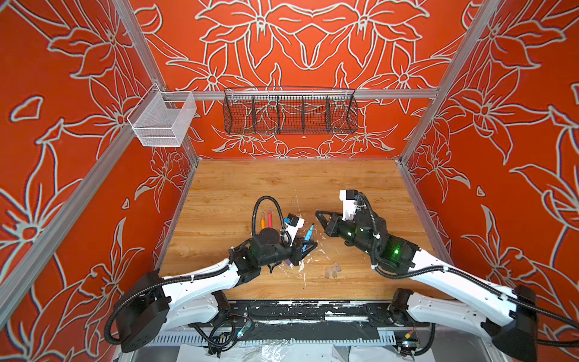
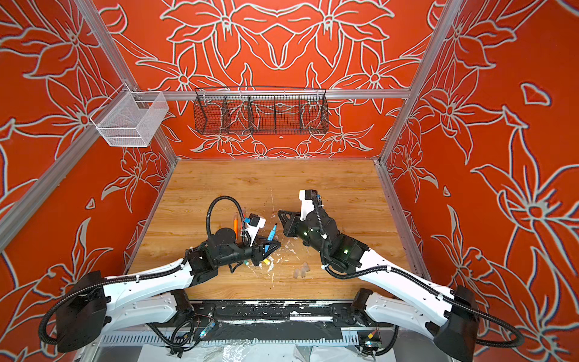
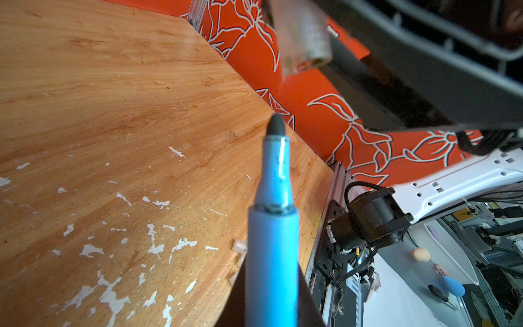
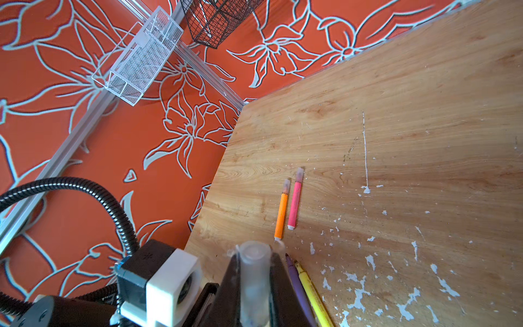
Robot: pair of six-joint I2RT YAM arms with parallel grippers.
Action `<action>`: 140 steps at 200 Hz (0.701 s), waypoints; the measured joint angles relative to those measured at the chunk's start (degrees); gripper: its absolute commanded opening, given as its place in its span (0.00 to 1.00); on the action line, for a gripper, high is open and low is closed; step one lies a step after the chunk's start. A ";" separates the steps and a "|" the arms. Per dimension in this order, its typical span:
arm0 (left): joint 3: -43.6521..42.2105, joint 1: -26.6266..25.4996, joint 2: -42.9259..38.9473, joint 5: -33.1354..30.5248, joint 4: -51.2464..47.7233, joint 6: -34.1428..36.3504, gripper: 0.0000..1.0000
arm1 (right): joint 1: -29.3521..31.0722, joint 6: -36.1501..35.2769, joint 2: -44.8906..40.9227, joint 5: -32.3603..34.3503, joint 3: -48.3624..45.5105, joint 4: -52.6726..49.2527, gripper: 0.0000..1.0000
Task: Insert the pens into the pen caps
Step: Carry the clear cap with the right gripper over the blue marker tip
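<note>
My left claw [image 1: 310, 244] grips the blue pen [image 1: 309, 233], my right claw [image 4: 254, 254] a cap [image 4: 253, 283]; orange pen [image 4: 281, 216] and pink pen [image 4: 294, 205] look capped, the rest wait.

No writing, number, brand mark or sign can be read in any view. The blue pen [image 3: 271, 254], seen close in the left wrist view, shows a plain barrel. The pen cap [image 4: 254, 274], close in the right wrist view, is blurred, with no marking that can be made out. The walls [image 1: 282, 47] carry only a line pattern of flowers.
</note>
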 measured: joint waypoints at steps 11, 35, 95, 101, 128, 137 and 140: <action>-0.09 0.00 0.00 -0.02 -0.02 -0.04 0.00 | 0.09 0.04 0.59 0.00 -0.09 0.52 0.00; -0.09 0.00 0.00 -0.02 0.02 -0.07 0.00 | 0.24 0.07 1.36 -0.02 -0.11 1.62 0.00; -0.09 0.00 0.00 -0.48 0.07 -0.22 0.00 | 1.03 0.74 1.53 -0.02 -1.53 3.61 0.00; -0.11 0.00 0.00 -0.63 0.07 -0.24 0.00 | 1.11 0.90 1.53 -0.02 -1.90 3.69 0.00; -0.74 -0.02 -0.17 -1.01 0.11 -0.26 0.00 | 1.33 1.27 1.70 -0.02 -2.89 4.15 0.00; -1.03 -0.02 -0.26 -1.16 0.09 -0.28 0.00 | 1.33 1.36 1.73 -0.02 -3.06 4.31 0.00; -1.07 -0.02 -0.28 -1.20 0.09 -0.28 0.00 | 1.33 1.38 1.73 -0.02 -3.15 4.37 0.00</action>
